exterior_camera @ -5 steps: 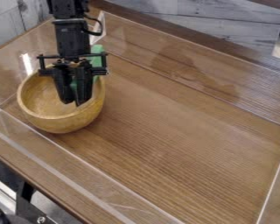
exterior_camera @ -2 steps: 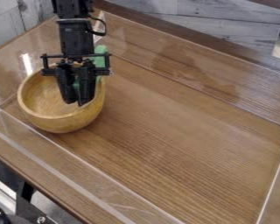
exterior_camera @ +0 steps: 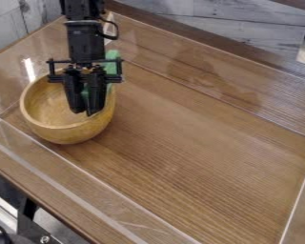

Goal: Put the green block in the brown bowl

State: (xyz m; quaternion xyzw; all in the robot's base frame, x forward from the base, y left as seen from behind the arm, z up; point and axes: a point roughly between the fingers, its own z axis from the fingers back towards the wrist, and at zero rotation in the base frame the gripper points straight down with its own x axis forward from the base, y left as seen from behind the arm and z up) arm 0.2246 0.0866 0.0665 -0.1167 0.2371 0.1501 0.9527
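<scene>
The brown bowl (exterior_camera: 47, 129) stands at the left of the wooden table. My gripper (exterior_camera: 83, 107) hangs straight down over it, its dark fingers (exterior_camera: 73, 95) reaching into the hollow and standing close together, shut. The green block (exterior_camera: 111, 65) shows only as a bright green strip at the gripper's right side, level with the bowl's far rim. It travels with the gripper, so it seems held there. Most of the block is hidden behind the black gripper body.
A clear raised rim (exterior_camera: 79, 195) runs along the wooden table's (exterior_camera: 206, 124) front and left edges. Behind the table stands a pale wall (exterior_camera: 232, 24). Dark frame parts (exterior_camera: 41, 229) show under the front left corner.
The gripper has drifted slightly right and away over the bowl, and the green strip moved with it. The fingers stay shut and the bowl has not shifted.
</scene>
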